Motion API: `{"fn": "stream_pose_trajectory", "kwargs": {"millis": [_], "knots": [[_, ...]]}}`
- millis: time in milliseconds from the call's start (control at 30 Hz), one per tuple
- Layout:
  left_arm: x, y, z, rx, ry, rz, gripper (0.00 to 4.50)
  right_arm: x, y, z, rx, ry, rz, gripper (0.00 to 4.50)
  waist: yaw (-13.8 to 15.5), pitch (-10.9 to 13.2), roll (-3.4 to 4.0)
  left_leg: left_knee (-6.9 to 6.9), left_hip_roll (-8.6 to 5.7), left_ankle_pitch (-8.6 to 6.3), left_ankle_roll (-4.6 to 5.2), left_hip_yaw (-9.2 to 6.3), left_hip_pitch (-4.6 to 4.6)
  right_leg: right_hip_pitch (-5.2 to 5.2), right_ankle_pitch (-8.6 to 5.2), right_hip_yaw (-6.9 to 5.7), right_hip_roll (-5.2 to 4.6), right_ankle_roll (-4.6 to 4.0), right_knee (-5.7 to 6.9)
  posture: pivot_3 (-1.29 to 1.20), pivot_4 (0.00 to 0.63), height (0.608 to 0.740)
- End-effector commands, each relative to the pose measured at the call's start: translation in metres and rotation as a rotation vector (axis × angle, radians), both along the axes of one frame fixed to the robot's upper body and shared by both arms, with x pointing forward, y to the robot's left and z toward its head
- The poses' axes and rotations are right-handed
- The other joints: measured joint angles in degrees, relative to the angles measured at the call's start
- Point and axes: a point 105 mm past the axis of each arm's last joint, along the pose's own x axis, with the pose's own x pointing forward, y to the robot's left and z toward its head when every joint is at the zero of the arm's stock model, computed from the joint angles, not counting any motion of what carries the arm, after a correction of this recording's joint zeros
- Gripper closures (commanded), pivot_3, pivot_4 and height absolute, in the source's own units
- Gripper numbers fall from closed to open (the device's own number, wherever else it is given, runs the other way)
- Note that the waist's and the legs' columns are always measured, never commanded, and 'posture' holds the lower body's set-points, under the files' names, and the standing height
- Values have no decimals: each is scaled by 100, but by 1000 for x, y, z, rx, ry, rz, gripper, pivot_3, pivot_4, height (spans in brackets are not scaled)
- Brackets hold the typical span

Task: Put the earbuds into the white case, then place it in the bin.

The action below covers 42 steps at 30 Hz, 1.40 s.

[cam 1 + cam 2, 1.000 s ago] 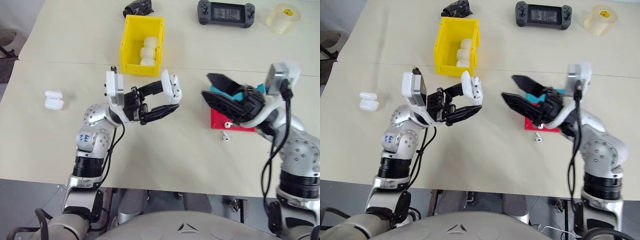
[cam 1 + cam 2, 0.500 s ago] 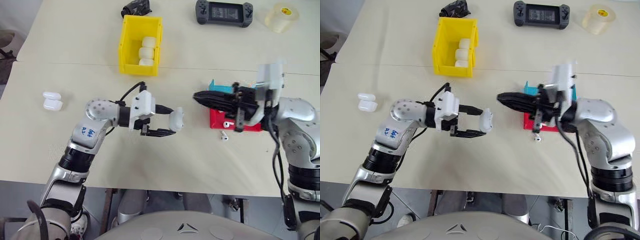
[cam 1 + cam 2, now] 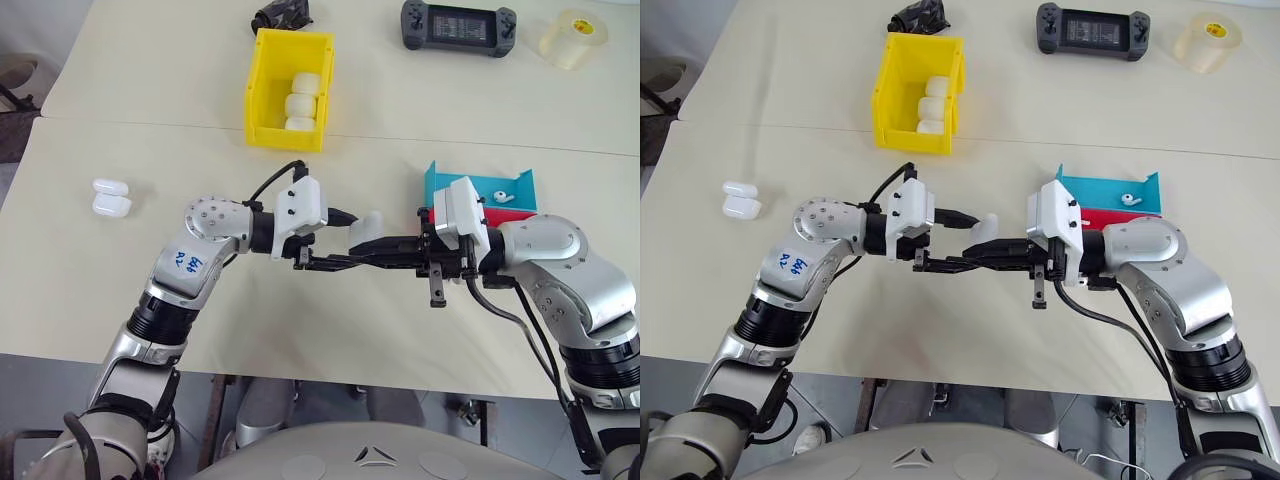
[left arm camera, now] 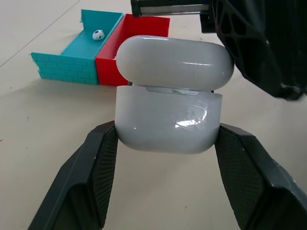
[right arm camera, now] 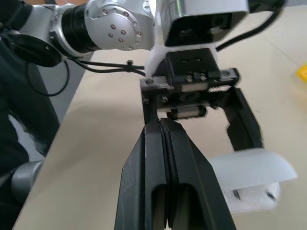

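- Glossy white plastic takes centre stage: the white case [image 4: 169,112] is clamped between the two black fingers [image 4: 91,177] of the left gripper [image 3: 345,250], held above the table [image 3: 400,130] between the two arms, its flip lid standing slightly ajar.
- The right gripper [image 3: 985,255] reaches across toward it with its fingers pressed flat together, clenched tight (whether anything is pinched between them, I cannot tell), their tips just beside the case.
- Over on the robot's right, a teal tray [image 3: 478,187] stands with a red tray [image 4: 125,50] right against it, and one of the earbuds [image 3: 501,197] lies in the teal one.
- At the far side of the table, the bin [image 3: 289,88], bright yellow, already has three white cases [image 3: 302,104] stacked in a row inside.
- One more white case sits open on the table at the robot's left, well apart from the action.
- Writing, now: blue handwritten marks on the left arm's silver forearm shell [image 3: 187,262], too scrawled for me to read.
- Along the far edge there is a dark handheld game console [image 3: 458,23], its screen lit but nothing legible, a roll of clear tape [image 3: 572,36], and a black crumpled object [image 3: 280,13] behind the bin.
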Motion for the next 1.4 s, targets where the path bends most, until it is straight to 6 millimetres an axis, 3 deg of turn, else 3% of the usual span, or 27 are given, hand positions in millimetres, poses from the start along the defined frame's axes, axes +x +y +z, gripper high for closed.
{"fn": "stream_pose_trajectory", "kwargs": {"millis": [33, 200, 300, 367, 567, 767, 900, 1000, 1033, 1200, 1400], "knots": [[-13, 2, 18, -73, -57, -64, 1780, 9, -18, 2, 3, -15, -77, 4474, 0, 0, 0, 0, -1, 0, 0, 1, 0, 0, 0, 1, 0, 0, 0, 0, 150, 740], [-16, 8, 20, -104, -52, -58, 1780, 12, -33, 7, 78, 16, -115, 4474, 17, 0, -1, 0, -2, 0, 0, 0, 0, 1, 0, 0, -2, 0, 0, 0, 150, 740], [-6, 19, 24, -185, -29, 74, 1780, 12, -51, 16, 208, 75, -187, 4315, 17, 1, -1, -2, -2, -1, 2, -5, 0, 3, 0, -2, -3, 0, -2, 0, 150, 740], [8, 27, 32, -269, -27, 197, 1780, 9, -61, 12, 202, 68, -222, 3908, 18, 1, -2, -1, -1, -1, 2, -4, 0, 3, 0, -1, -3, 0, 1, 0, 150, 740], [53, 54, 66, -480, -68, 519, 1780, 13, -87, 15, 251, -17, -391, 1998, 22, 2, -5, 7, -1, 3, -5, -1, 2, 6, 0, -1, 0, 1, 6, 0, 150, 740], [112, 84, 90, -501, -146, 741, 1780, 17, -97, 15, 246, -81, -477, 25, 16, 6, -12, 9, -4, 8, -11, 4, 8, 5, 0, -3, 6, 1, 20, 0, 150, 740], [150, 93, 83, -424, -105, 816, 1780, 15, -91, 21, 246, -113, -462, 25, 18, 7, -15, 5, -9, 7, -9, 13, 15, 4, 1, -21, 6, 2, 47, 0, 150, 740], [162, 90, 79, -412, -56, 815, 1780, 14, -87, 26, 256, -132, -464, 25, 15, 11, -20, 2, -10, 6, -6, 15, 15, 1, 1, -38, 5, 2, 49, 0, 150, 740], [164, 88, 78, -405, -42, 808, 1429, 13, -86, 27, 259, -135, -465, 8, 14, 13, -24, 2, -10, 6, -6, 15, 13, -1, 1, -41, 4, 2, 49, 0, 150, 740], [164, 74, 77, -379, -21, 735, 42, 9, -81, 29, 273, -142, -470, 0, 14, 20, -36, 3, -12, 5, -6, 14, -4, -23, 1, -45, 2, 3, 60, 0, 150, 740], [148, 71, 83, -381, -81, 620, 42, 9, -81, 28, 279, -140, -479, 0, 7, 21, -38, 5, -17, 6, -6, 26, -13, -49, 1, -36, -1, 2, 91, 0, 150, 740]]}}
